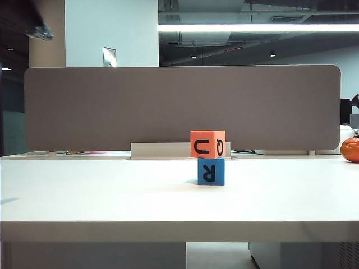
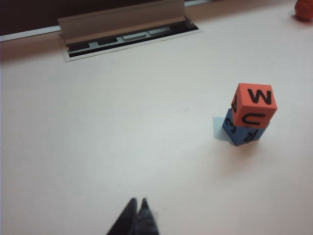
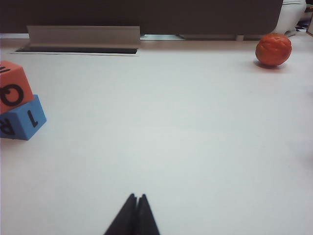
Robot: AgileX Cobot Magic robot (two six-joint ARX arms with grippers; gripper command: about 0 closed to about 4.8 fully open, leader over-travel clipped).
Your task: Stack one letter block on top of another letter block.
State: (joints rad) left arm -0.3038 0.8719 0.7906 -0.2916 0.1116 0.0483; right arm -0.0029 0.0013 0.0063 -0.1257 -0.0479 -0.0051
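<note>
**Orange block sitting on the blue one, both my grippers empty**

So here's how my table (image 1: 84, 202) looks. The orange letter block (image 1: 207, 144) sits right on top of the blue letter block (image 1: 211, 171), a bit right of the middle of the white tabletop and toward the back, just in front of the grey cable flap (image 1: 162, 150) at the foot of the divider panel (image 1: 179, 106). The orange one is turned slightly against the blue one, so the edges don't quite line up. From the front I can read a U and a Q on the orange faces and an upside-down R on the blue one. My left wrist camera catches an M on the orange block's top face.

My left gripper (image 2: 137, 204) is clenched tight, fingertips pressed together with nothing between them. It hangs above the bare table, well apart from the stack. In the exterior view there's just a blurry dark bit of that arm at the top left corner.

My right gripper (image 3: 136, 198) is also clamped shut on nothing, low over the open table, with the stack off at the edge of its view.

There's also an orange ball-looking thing (image 3: 273, 49) resting at the far right of the table, well away from the blocks.
</note>
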